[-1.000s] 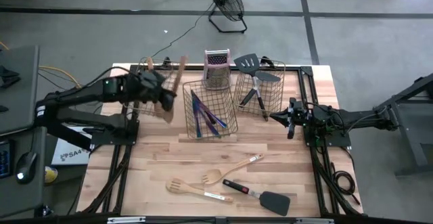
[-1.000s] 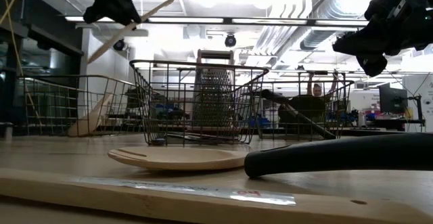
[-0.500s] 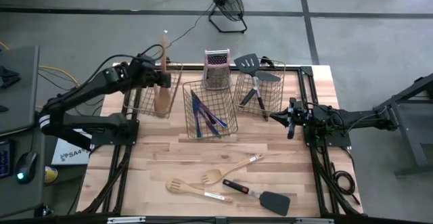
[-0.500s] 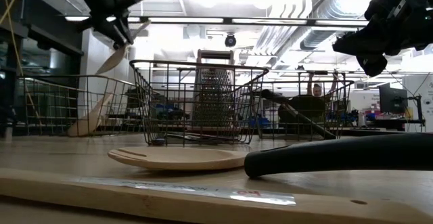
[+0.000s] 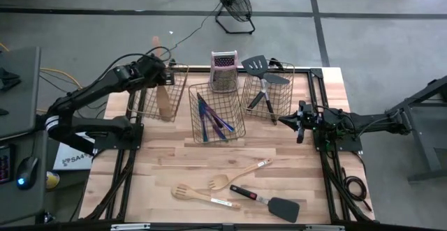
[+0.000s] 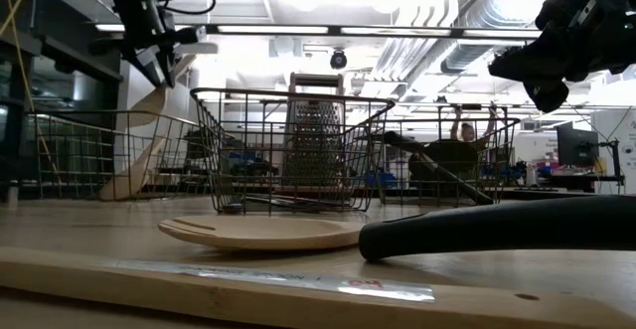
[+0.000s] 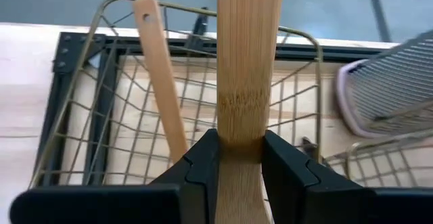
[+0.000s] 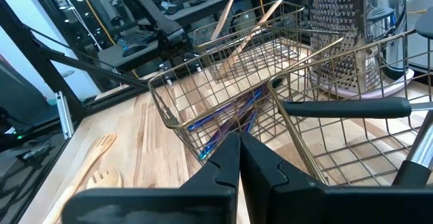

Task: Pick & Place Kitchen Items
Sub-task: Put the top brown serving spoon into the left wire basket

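Observation:
My left gripper (image 5: 158, 75) is shut on a pale flat wooden spatula (image 5: 164, 102) above the left wire basket (image 5: 142, 100), at the table's far left. The spatula slants down into the basket's mouth. A second wooden utensil (image 7: 161, 88) leans inside that basket. A wooden spoon (image 5: 239, 175), a wooden fork (image 5: 199, 195) and a black spatula (image 5: 269, 203) lie flat on the near part of the table. At the table's right edge my right gripper (image 5: 300, 123) stays shut on nothing. My left gripper pinches the wooden spatula by its two long edges (image 7: 240, 149) between its two fingers, with the flat face toward the wrist camera. The fingers slant down from the table's left, and the spatula runs on ahead of them. It hangs tilted over the basket, clear of the table.
The middle basket (image 5: 216, 116) holds purple-blue cutlery. The right basket (image 5: 269, 88) holds black spatulas. A metal box grater (image 5: 223, 70) stands upright behind the baskets. Bare wood lies between the baskets and the loose utensils.
My left gripper has swung toward the table's far left, from beside the middle basket to over the left basket. It rolled and sank a little. The wooden spatula has turned with it from slanting across to pointing down into the left basket.

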